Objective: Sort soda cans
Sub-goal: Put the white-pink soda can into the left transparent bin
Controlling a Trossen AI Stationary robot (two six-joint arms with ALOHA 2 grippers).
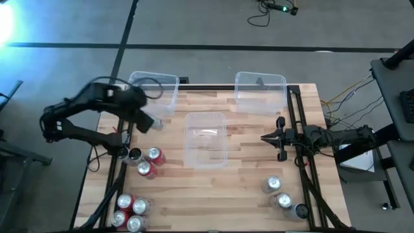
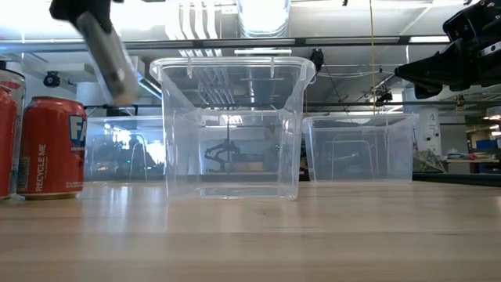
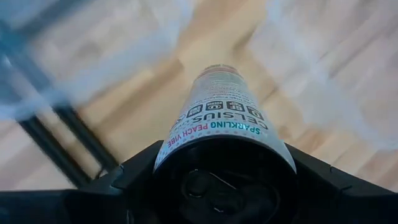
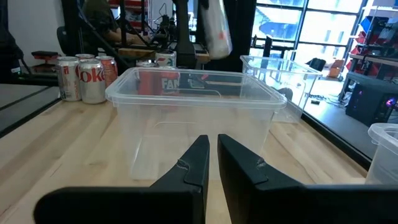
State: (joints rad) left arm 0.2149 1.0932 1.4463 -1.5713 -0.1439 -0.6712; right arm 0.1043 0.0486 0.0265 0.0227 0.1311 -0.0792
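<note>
Gripping a silver can marked "sparkling peach vibe", the left claw was held above the worktop between the near-left red cans and the far-left clear bin, so the carry step was judged to be in hand. Next, the can would need to be brought over a bin and released. Farther right, the right claw waited with fingers together, beside the middle bin.

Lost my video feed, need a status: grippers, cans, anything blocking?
Left gripper shut on a silver can, aloft near the left bin. Right gripper shut, empty, waiting beside the middle bin. Nothing blocking.
</note>
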